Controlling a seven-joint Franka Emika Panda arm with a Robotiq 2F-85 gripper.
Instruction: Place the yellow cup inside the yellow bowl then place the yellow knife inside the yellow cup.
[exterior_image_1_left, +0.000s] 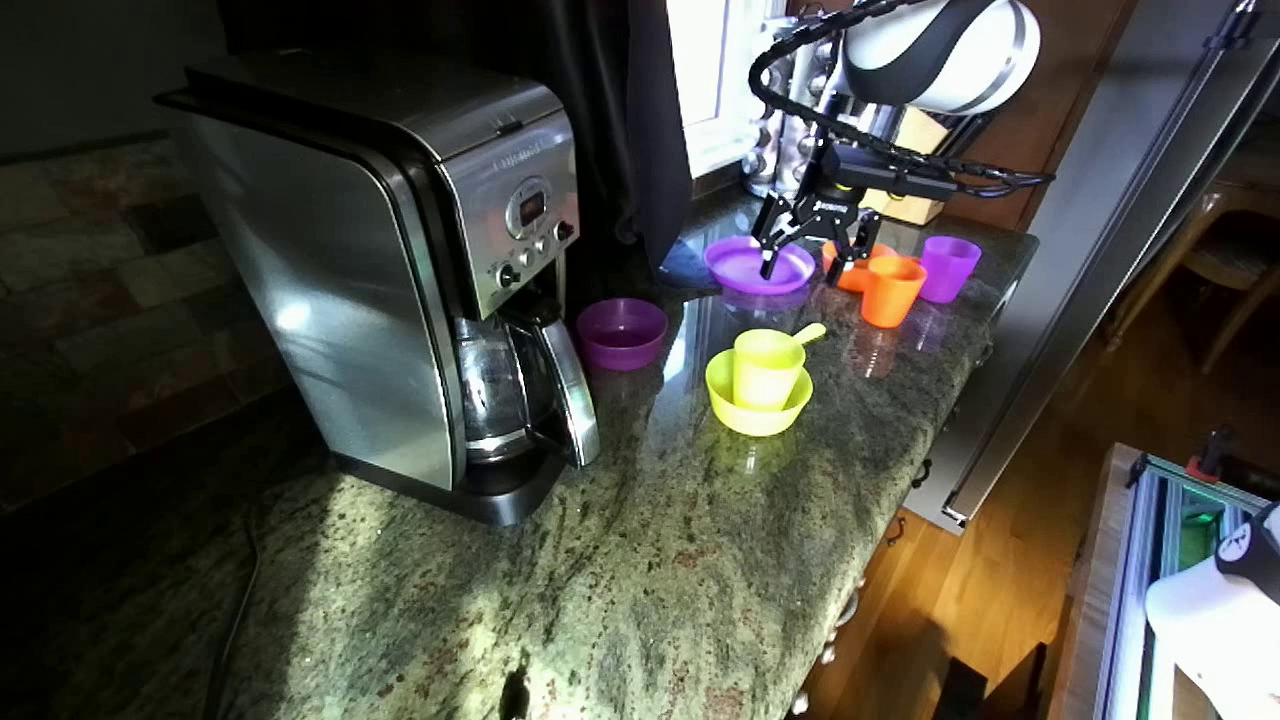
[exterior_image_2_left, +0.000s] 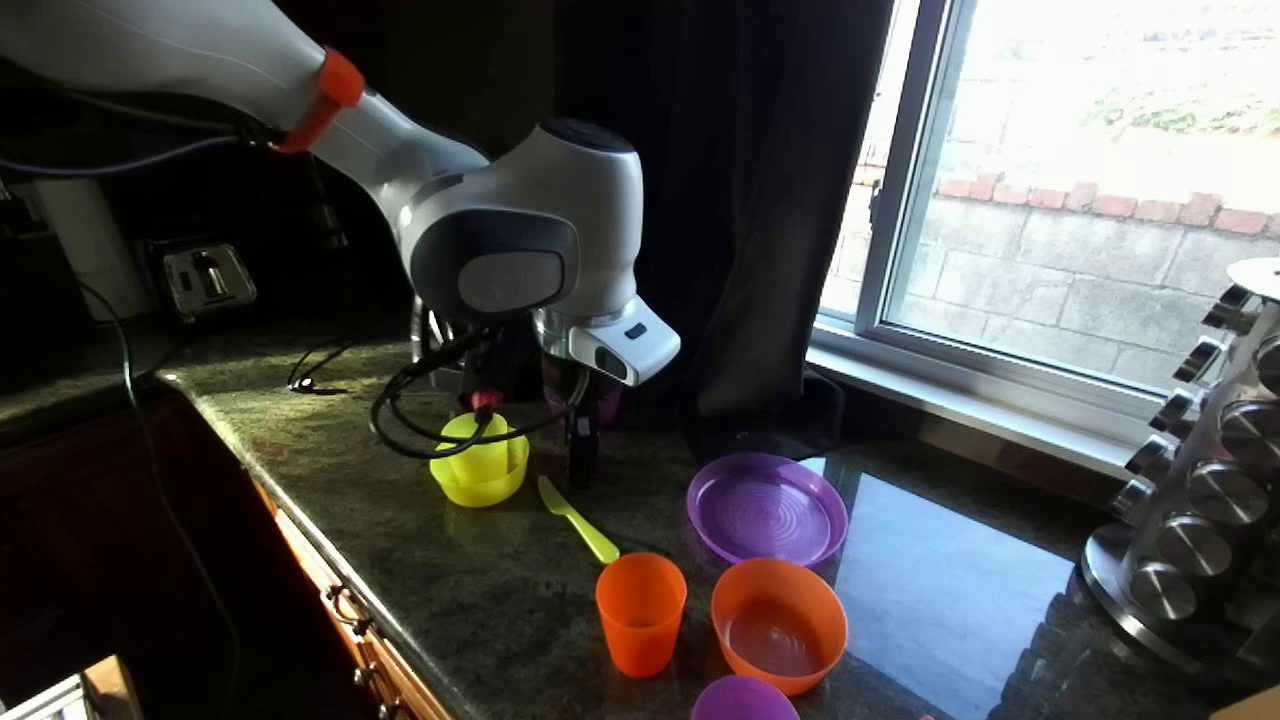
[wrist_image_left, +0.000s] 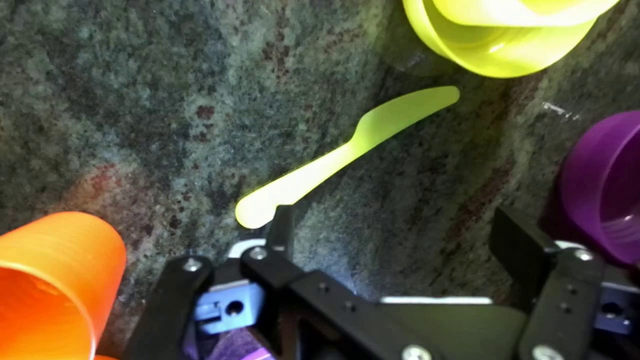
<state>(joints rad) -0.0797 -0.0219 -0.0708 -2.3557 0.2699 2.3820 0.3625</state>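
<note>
Landmark: the yellow bowl on the counter. The yellow cup stands mouth-up inside the bowl, so I read step one, cup into bowl, as done. The yellow knife lies flat just beside the bowl, not touching it, blade tip toward the bowl and handle pointing away; the step in hand is judged to be the knife, at the stage before the grasp. Beyond the handle end, farther from the bowl, stands the orange cup; the purple bowl sits on another side, near the yellow bowl. The gripper is on the knife's side of the bowl, jaws wide apart, nothing held between them. In the wrist view one finger overlaps the handle end; contact cannot be confirmed from there. Also noted: the knife runs more along the line between the fingers than across it. Next move, in my estimate: turn the wrist until the jaws would close across the narrow width, centre them over the knife, descend close to the counter since the piece is thin, then close. The lift should then clear the cup's rim, and the knife probably needs one end pitched downward before release; held level, it would likely lie across the mouth.
</note>
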